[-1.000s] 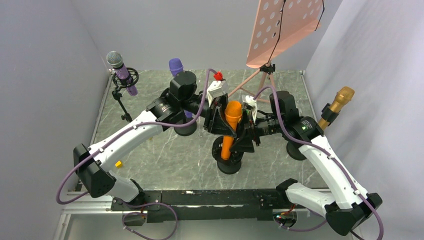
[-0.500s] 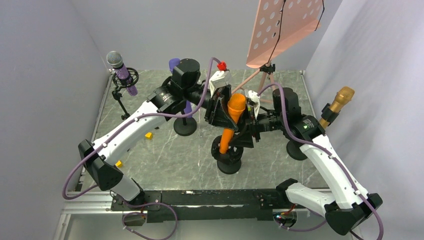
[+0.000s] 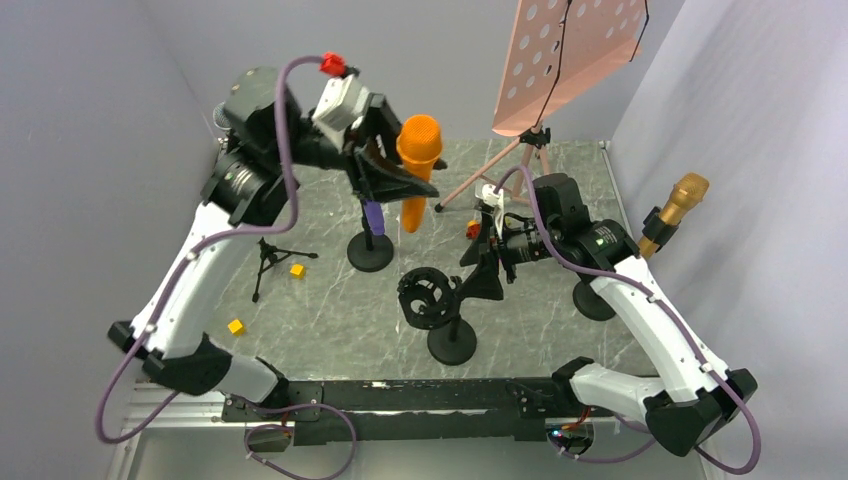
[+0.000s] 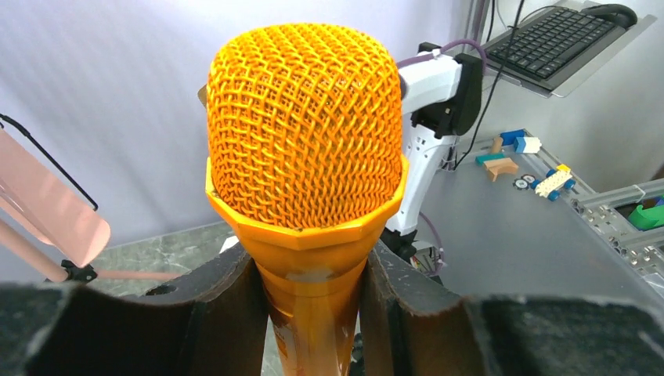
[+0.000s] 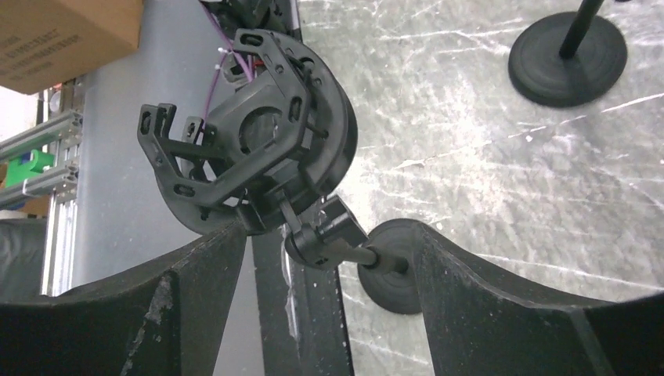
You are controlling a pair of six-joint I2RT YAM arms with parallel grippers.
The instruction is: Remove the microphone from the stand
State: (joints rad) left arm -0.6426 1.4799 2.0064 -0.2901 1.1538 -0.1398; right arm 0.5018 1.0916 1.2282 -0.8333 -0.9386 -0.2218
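The orange microphone (image 3: 418,150), with a woven mesh head, is upright with its head uppermost, raised high and well apart from the stand (image 3: 452,343). The black stand rests on its round base, its ring-shaped shock mount tilted and unoccupied.

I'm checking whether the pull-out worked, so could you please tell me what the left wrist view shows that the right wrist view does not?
Only the left wrist view shows the orange microphone, clamped between the left jaws, with a pink music stand and a keyboard behind. Only the right wrist view shows the empty black holder on its microphone stand, with the open right jaws either side. Both show the marble tabletop.
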